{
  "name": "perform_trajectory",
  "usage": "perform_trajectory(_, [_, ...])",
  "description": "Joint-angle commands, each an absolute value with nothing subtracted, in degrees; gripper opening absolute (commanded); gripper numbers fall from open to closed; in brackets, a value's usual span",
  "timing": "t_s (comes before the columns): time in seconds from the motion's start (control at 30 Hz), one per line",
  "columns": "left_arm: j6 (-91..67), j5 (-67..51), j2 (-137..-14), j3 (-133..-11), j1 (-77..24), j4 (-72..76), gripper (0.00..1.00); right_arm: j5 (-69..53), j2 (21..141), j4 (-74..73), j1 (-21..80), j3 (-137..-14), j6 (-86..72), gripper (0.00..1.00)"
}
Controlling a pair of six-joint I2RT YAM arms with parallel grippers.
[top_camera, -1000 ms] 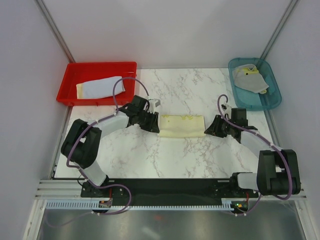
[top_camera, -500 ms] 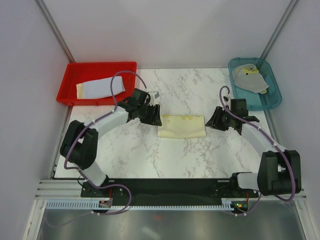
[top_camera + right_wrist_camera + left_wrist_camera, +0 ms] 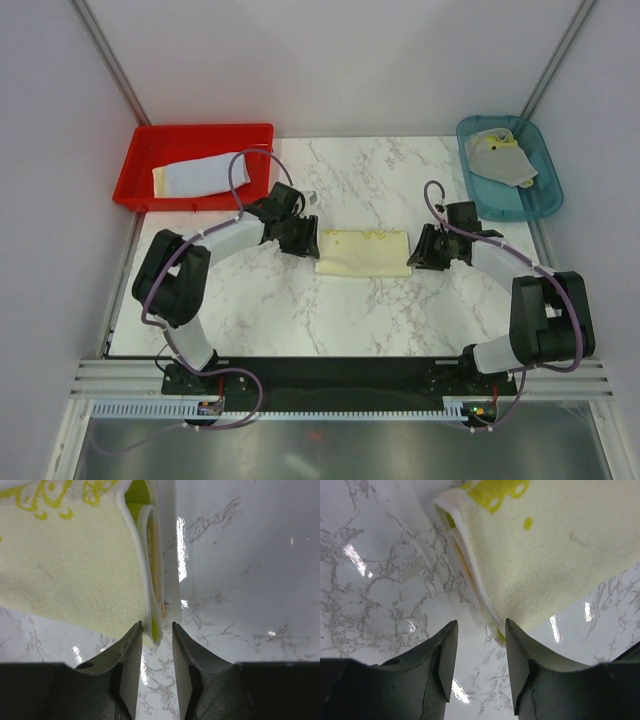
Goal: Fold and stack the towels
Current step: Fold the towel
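Judging progress from the present layout, two towels are folded and one item is outstanding. The cream-yellow towel lies flat as a layered oblong directly between the two pincers. The left gripper stands partly open and holds nothing; the towel's folded end lies just ahead of its tips, nearer the right-hand finger. The right gripper shows a narrower gap, with the towel's other end reaching into its mouth; no firm pinch is evident. Beyond the left gripper, on its outer side and well apart, a pale lavender-blue towel lies in a red tray. Beyond the right gripper, on its outer side, a crumpled grey towel sits unfolded in a teal tray. No stack is formed yet.
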State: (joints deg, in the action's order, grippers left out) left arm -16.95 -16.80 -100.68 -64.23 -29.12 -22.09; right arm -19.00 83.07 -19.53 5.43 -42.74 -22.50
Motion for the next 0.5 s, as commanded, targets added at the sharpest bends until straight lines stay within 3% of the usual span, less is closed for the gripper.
perform_trajectory(0.0, [-18.37,-14.59,-98.45,-65.47,-29.36,-21.88,0.5,-17.49,81.48,-19.33,5.45,-44.03,-22.15,0.37])
perform_trajectory(0.1, [-19.68,-13.36,-94.76,-68.37,-29.36,-23.55,0.5,-16.88,79.19,-22.49,5.54,-46.75,-23.11,0.36])
perform_trajectory(0.27, [-22.41,-21.34,-92.81,-69.09,-30.06,-21.46,0.49,-18.71,79.36,-26.28,6.85,-52.28,-23.82,0.35])
perform_trajectory(0.47, [-27.94,-30.76,-96.5,-59.43,-30.41,-8.28,0.41,-25.74,82.87,-17.6,7.82,-48.09,-27.51,0.2])
